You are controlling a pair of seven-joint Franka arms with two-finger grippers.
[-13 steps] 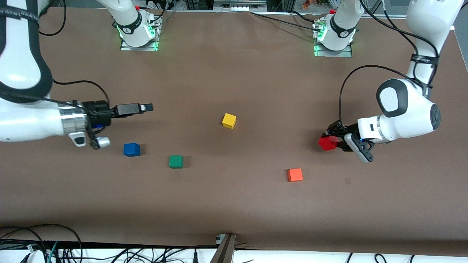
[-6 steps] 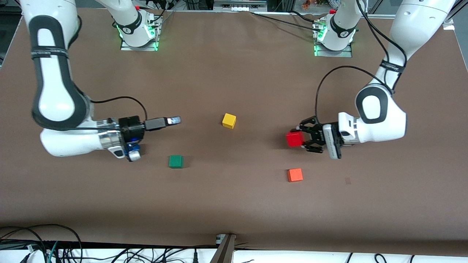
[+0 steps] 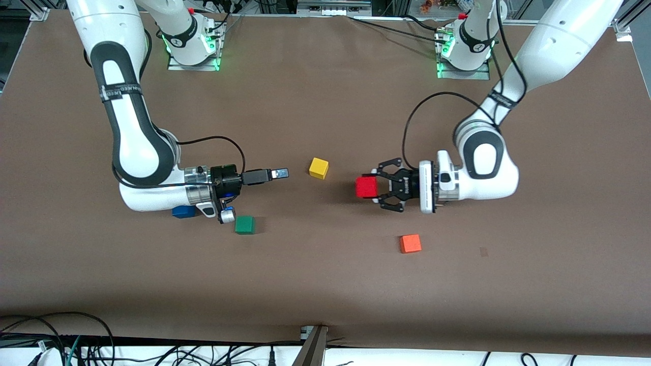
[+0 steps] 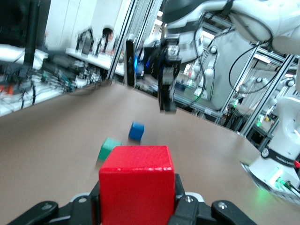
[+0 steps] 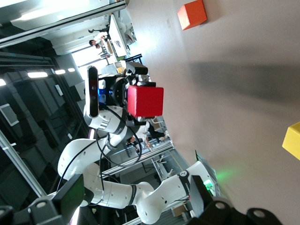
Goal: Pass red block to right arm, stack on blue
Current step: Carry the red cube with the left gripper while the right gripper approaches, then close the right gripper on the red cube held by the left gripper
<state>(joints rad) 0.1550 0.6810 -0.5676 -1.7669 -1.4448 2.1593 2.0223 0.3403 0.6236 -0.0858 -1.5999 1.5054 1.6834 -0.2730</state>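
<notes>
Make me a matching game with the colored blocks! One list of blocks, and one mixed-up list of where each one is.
Blocks:
1. red block
2. blue block
3. yellow block
4. orange block

Places:
A. alone on the table, nearest the front camera of the four
B. on the table, partly hidden under the right arm's wrist
C. up in the air, clamped in the left gripper
D. on the table, between the two grippers, farther from the front camera than the green block

Pairs: 1-C, 2-B, 3-D, 4-A
</notes>
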